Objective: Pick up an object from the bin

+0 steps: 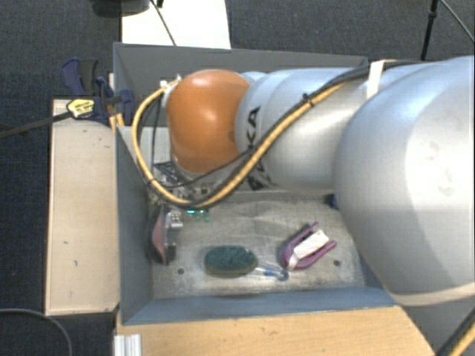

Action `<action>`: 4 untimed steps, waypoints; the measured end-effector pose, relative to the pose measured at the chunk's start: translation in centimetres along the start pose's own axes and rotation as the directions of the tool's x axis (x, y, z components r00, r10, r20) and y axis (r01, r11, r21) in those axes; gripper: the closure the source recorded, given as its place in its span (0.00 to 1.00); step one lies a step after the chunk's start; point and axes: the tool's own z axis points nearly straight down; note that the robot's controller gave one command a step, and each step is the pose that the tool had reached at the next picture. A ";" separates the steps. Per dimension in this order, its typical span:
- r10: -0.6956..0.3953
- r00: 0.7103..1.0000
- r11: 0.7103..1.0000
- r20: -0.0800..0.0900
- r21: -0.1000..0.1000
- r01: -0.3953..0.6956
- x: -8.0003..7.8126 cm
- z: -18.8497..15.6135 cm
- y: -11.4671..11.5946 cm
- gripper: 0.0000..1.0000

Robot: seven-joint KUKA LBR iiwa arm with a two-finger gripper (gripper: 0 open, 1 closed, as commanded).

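Note:
My gripper [170, 236] is low in the bin's left part, close to the left wall, below the orange wrist cover. A flat mauve-pink piece [157, 233] sits tight against its left side, between it and the wall; whether it is gripped I cannot tell. To the right on the floor lies a dark green oval scrubber [230, 260] with a short clear-blue handle [273, 274]. Further right lies a purple clip-shaped thing with a white label [305, 247].
The thick silver arm with its yellow cable spans the bin from the right and hides the back and right of the floor. A small blue thing [332, 201] peeks out under the arm. Bare floor lies between my gripper and the green scrubber.

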 end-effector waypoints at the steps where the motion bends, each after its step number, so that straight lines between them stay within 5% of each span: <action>1: -0.541 0.841 0.841 0.007 0.007 0.541 1.5 7.4 -0.4 0.00; 2: -0.536 0.844 0.844 0.007 0.010 0.536 1.4 7.3 -0.5 1.00; 3: -0.625 0.780 0.780 0.012 0.005 0.625 3.3 0.8 -0.4 1.00; 4: -0.608 0.793 0.794 0.015 0.005 0.608 3.7 -10.4 -0.1 1.00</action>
